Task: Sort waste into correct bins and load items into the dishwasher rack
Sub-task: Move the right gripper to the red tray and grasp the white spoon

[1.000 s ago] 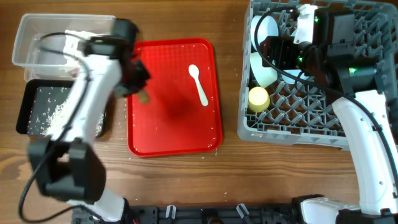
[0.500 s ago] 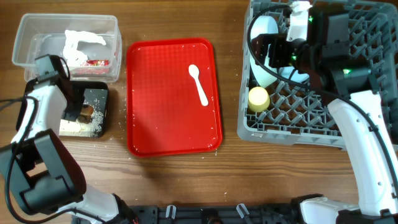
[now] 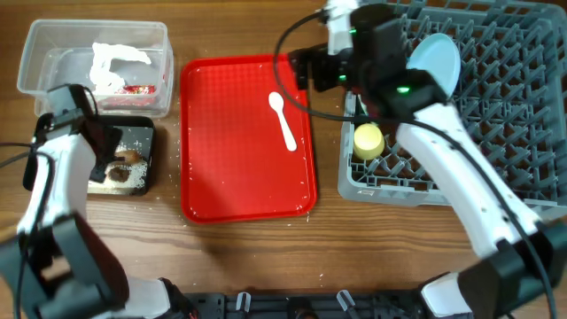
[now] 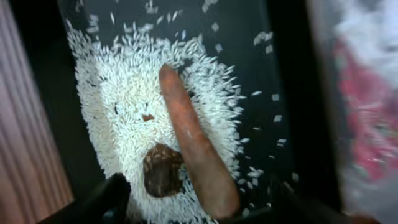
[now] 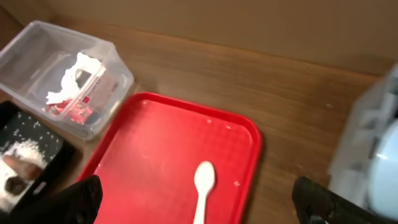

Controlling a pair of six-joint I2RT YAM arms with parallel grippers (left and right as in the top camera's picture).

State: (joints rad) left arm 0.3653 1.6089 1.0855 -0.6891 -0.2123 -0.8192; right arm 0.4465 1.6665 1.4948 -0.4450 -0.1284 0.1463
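A brown wooden table with visible grain carries everything; in the right wrist view a plain tan surface lies beyond its far edge. The left gripper hangs over the black tray, jaws spread wide and empty, above the rice, the sausage stick and the brown lump. The right gripper, also wide apart and empty, hovers above the red serving tray, where the white spoon lies. The clear tub holds tissue and wrapper. The grey rack holds the yellow cup and teal bowl
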